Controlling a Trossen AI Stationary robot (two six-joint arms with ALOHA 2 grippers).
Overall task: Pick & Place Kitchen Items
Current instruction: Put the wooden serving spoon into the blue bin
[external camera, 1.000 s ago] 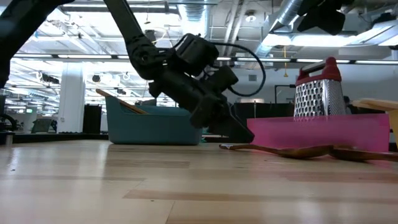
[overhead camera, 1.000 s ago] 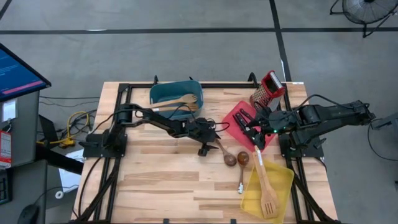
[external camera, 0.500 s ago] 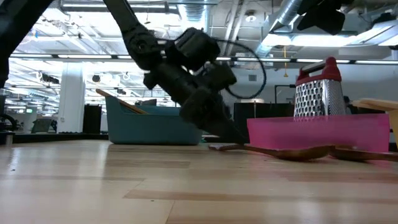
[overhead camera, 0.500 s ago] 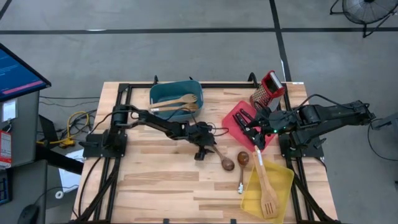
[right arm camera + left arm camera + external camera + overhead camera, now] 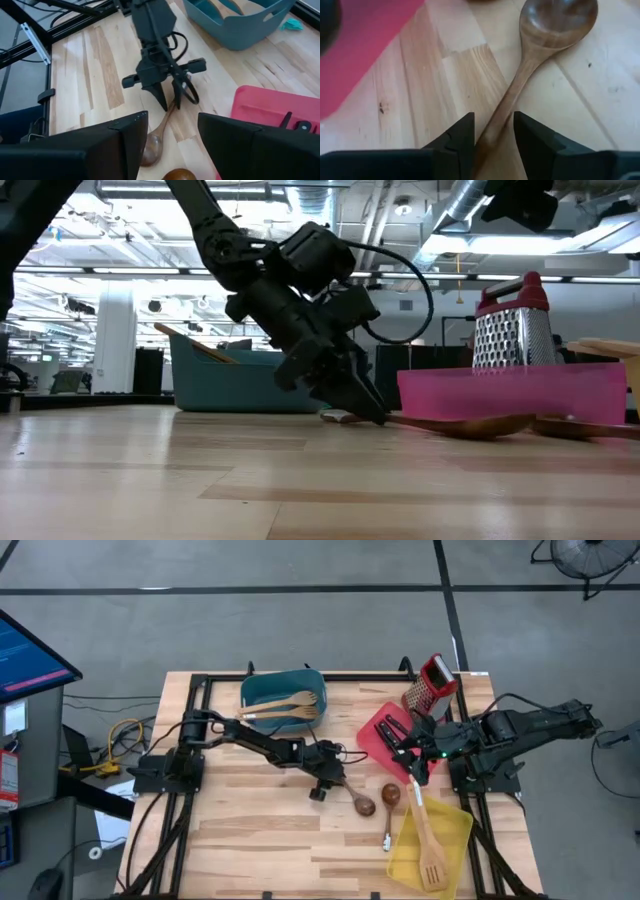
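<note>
Dropping lower and sliding toward 7 o'clock since the earlier frames, the left claw (image 5: 322, 787) now straddles a spoon handle at mid-counter, its fingers (image 5: 461, 141) narrowing on either side of the wood but not yet clearly pinching it.

At 11 o'clock on the counter (image 5: 250, 830) the teal bin (image 5: 282, 698) already holds pale wooden utensils (image 5: 290, 706), so part of the sorting looks done. At the centre lies the dark-bowled wooden spoon (image 5: 357, 799), flat on the boards, its bowl pointing toward 4 o'clock and its slim handle running up between the left fingers. Just beside it rests a second brown spoon (image 5: 390, 802), untouched. At 2 o'clock the red bin (image 5: 378, 732) carries black-handled pieces, with a steel box grater (image 5: 432, 680) behind it. At 5 o'clock the yellow bin (image 5: 432, 840) holds a pale slotted turner (image 5: 428, 838).

My judgement: two spoons remain loose on the counter. The right claw (image 5: 414, 762) hovers over the red bin's near corner, fingers apart, gripping nothing.
</note>
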